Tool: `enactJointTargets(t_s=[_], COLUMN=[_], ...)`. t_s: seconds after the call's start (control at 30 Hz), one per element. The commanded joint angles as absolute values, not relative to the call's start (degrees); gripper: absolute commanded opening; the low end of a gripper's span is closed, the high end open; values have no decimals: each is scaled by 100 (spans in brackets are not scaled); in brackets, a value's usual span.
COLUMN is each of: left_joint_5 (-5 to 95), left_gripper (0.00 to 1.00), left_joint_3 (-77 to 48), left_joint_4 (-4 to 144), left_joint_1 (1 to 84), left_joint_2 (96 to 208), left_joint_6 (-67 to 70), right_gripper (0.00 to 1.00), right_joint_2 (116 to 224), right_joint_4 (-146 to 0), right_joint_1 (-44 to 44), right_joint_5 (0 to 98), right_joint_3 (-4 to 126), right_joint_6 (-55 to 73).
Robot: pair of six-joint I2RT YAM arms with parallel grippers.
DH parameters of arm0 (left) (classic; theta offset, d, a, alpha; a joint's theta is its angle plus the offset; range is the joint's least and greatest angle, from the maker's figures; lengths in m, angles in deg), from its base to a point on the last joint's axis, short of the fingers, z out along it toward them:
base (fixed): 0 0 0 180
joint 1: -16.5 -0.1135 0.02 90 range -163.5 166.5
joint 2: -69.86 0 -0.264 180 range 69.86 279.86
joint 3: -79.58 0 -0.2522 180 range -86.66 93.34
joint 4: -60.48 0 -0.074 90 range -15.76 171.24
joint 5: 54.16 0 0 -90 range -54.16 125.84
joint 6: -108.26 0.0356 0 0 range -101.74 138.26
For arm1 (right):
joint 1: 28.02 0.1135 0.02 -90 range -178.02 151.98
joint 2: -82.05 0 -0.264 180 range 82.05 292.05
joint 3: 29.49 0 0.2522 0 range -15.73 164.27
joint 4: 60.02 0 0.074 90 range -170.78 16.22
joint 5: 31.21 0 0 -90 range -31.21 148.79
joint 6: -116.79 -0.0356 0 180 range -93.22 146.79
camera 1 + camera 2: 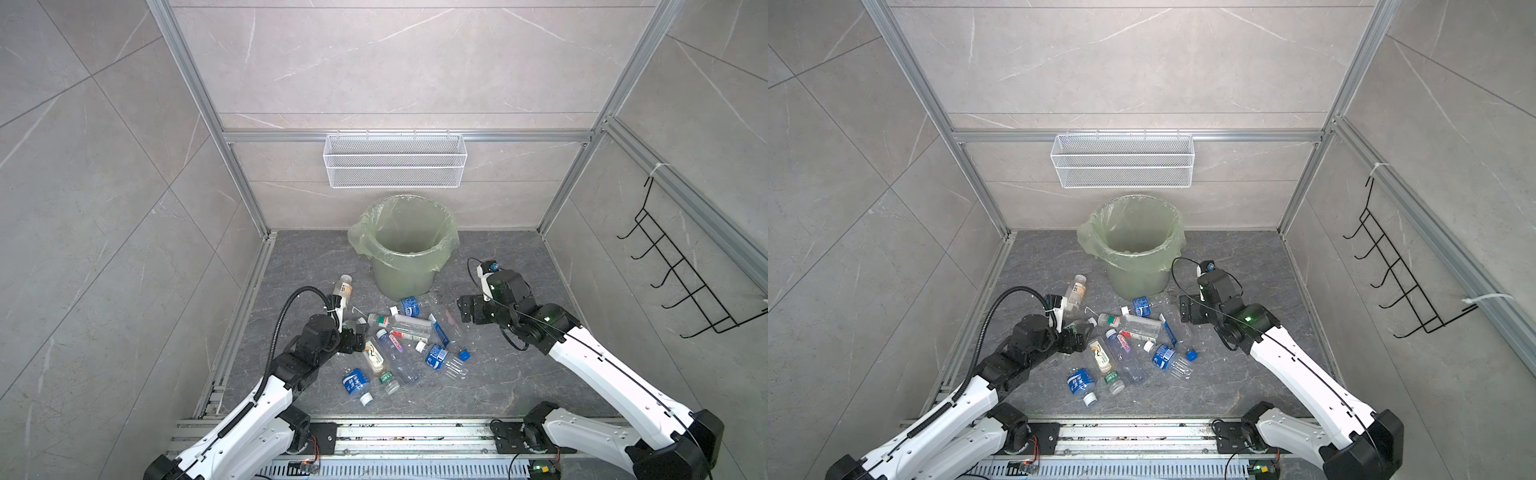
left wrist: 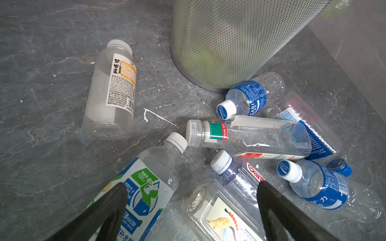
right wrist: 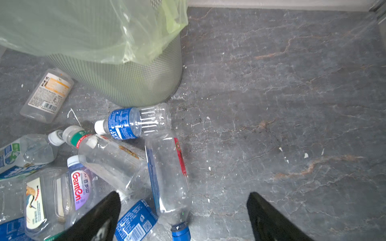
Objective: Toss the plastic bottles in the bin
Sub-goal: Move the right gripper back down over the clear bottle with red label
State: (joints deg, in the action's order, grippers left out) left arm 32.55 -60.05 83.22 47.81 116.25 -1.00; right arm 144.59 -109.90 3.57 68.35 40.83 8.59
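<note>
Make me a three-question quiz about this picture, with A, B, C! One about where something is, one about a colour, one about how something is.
1. Where is the bin?
A. on the floor, beyond the bottles
B. hanging on a wall
C. on an arm

2. What colour is its bag?
A. red
B. light green
C. black

3. How are the bottles?
A. standing up
B. lying down
C. stacked in a tower

Answers: 1 A, it stands on the floor past the pile; 2 B, the bag folded over the rim is pale green; 3 B, each rests on its side.
</note>
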Motion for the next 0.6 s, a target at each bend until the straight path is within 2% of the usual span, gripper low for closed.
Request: enactJointTargets(t_s=[0.0, 0.23, 0.57], left_joint_5=[3010, 3018, 1816], left_gripper=[96, 94, 91], left_joint_3=[-5673, -5287, -4302], left_joint_4=[8488, 8666, 9311], left_joint_1=[4888, 4911, 4853], left_joint_2=[11773, 12087, 13328], left_joint_6=[25, 10, -170], right_gripper=[93, 88, 87], right_joint_2=[14362, 14438, 14626], right_joint_4=[-11016, -10901, -10715], right_joint_1=[389, 389, 393], right_joint_5=[6568, 6323, 6225], right_joint_3=[3859, 3584, 3327], right_joint_6=[818, 627, 340])
